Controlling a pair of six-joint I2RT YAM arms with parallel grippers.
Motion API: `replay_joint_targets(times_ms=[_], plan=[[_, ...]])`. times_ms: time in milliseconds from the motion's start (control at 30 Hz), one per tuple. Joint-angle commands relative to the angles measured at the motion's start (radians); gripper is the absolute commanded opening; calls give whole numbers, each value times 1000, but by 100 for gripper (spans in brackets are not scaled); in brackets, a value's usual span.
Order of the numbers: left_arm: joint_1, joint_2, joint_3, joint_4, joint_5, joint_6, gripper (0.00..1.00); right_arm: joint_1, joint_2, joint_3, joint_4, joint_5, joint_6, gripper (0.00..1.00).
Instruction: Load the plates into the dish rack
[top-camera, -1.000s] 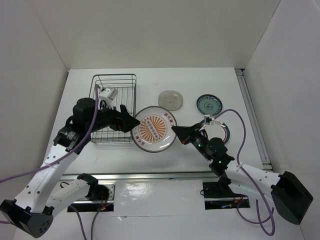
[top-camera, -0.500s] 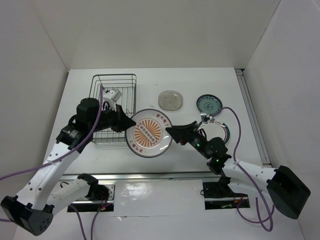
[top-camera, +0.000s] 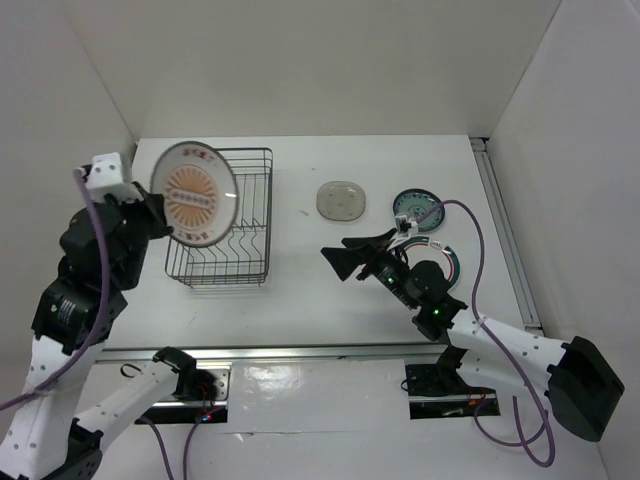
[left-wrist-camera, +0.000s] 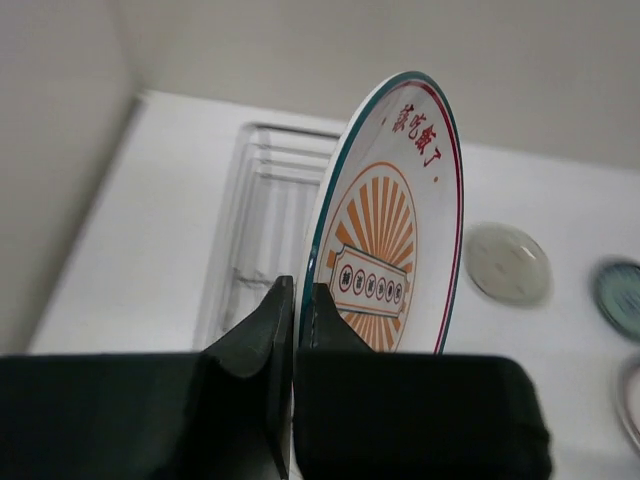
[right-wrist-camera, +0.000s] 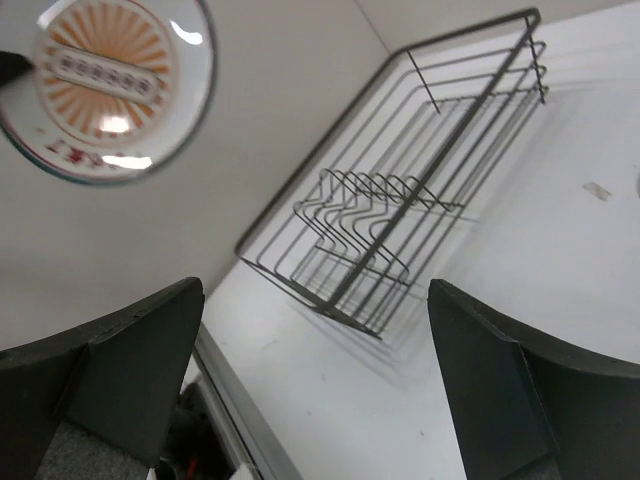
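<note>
The large white plate with the orange centre (top-camera: 195, 193) hangs tilted on edge above the left side of the dish rack (top-camera: 270, 215). My left gripper (top-camera: 160, 226) is shut on its lower rim. In the left wrist view the fingertips (left-wrist-camera: 297, 293) pinch the plate (left-wrist-camera: 400, 230) over the rack (left-wrist-camera: 262, 190). My right gripper (top-camera: 342, 260) stands open and empty over bare table right of the rack; its view shows the rack (right-wrist-camera: 400, 210) and the raised plate (right-wrist-camera: 105, 85) beyond the gripper (right-wrist-camera: 315, 290). The small grey plate (top-camera: 341, 199) and the teal plate (top-camera: 418, 209) lie flat at the back.
A white plate with a red-and-dark rim ring (top-camera: 453, 262) lies partly under my right arm. White walls close in the table on the left, back and right. A metal rail (top-camera: 300, 351) runs along the near edge.
The right gripper let go of the large plate and opened wide. The left gripper closed on it and lifted it further up and left over the rack.
</note>
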Motion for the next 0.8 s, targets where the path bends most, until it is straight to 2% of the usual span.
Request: replay_joint_targets(times_ms=[0, 33, 133, 333, 567, 767], plan=[[-24, -15, -40, 55, -386, 156, 0, 9, 10, 38, -81, 5, -62, 100], [-33, -28, -75, 122, -403, 275, 0, 9, 10, 38, -92, 5, -62, 100], [-45, -49, -190, 221, -403, 436, 0, 9, 10, 38, -92, -6, -72, 100], [-54, 35, -260, 390, -507, 557, 0, -9, -22, 18, -110, -36, -82, 100], [-36, 119, -272, 468, -487, 566, 0, -29, -118, -2, -190, -46, -93, 100], [-5, 182, -310, 457, -414, 476, 0, -58, -160, -32, -204, -64, -93, 100]])
